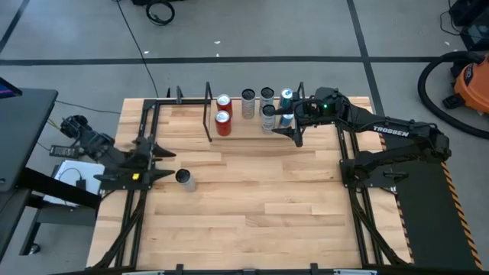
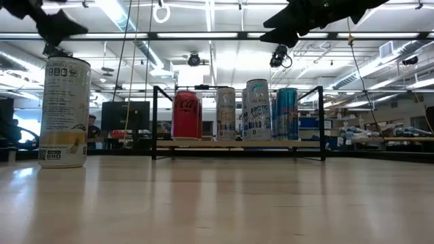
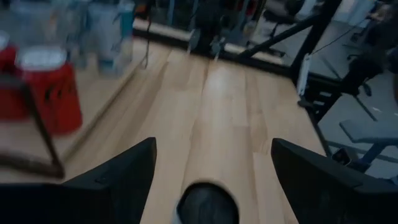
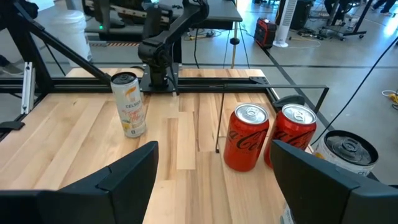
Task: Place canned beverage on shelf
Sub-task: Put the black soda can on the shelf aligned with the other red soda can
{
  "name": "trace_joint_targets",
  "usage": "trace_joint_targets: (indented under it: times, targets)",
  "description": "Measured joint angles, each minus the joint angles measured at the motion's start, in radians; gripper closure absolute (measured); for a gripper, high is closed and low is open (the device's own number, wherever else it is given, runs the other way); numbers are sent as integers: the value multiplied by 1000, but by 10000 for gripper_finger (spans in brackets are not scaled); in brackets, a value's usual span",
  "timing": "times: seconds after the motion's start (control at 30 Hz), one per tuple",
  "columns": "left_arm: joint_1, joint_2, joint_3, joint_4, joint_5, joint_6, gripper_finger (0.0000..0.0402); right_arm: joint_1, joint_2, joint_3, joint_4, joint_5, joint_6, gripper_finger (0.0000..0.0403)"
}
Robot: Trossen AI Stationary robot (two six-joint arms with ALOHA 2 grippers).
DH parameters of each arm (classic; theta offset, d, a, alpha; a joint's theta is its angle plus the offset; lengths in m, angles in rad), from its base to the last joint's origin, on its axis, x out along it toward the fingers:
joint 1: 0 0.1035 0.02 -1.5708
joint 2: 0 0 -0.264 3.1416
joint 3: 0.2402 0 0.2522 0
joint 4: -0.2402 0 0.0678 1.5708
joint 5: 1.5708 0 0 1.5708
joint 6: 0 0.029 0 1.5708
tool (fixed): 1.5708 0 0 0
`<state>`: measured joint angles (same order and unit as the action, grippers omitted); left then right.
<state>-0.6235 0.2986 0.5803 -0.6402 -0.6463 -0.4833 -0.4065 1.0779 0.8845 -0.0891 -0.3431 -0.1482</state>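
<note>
Most of the job looked done — several cans already stood on the narrow light-wood shelf with black rod end frames point(image 1: 252, 128) at the far side of the pale plank bench point(image 1: 252, 206). Two red cola cans point(image 1: 223, 118) stood at its left end, one behind the other. To their right was a cluster of silver cans point(image 1: 258, 103) and, farthest right, two blue-and-silver cans point(image 1: 286, 97). From the level view the row ran from frame to frame, so I judged little room was left.

One drink remained off the shelf: a tall white-and-yellow beverage can point(image 1: 184, 179) standing upright on the bench, near its left side and well apart from the shelf. The left gripper point(image 1: 157, 164) hung just beside it, fingers point(image 3: 118, 180) apart and holding nothing, the can's dark top showing between them in the wrist view.

The right gripper point(image 1: 293, 126) hovered at the shelf's right end — its fingers point(image 4: 124, 180) also apart and empty, beside the silver cans.

What was left, by my reading: close on the lone can and carry it across.
</note>
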Motion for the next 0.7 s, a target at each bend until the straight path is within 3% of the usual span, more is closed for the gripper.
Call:
trace_joint_targets:
  times: [0.43,0.7]
  targets:
    - [0,4,-1,-181,21,-265,83,0,0,0,-28,0,0,87]
    - [0,95,-1,-217,47,-353,83,0,0,0,-40,0,0,87]
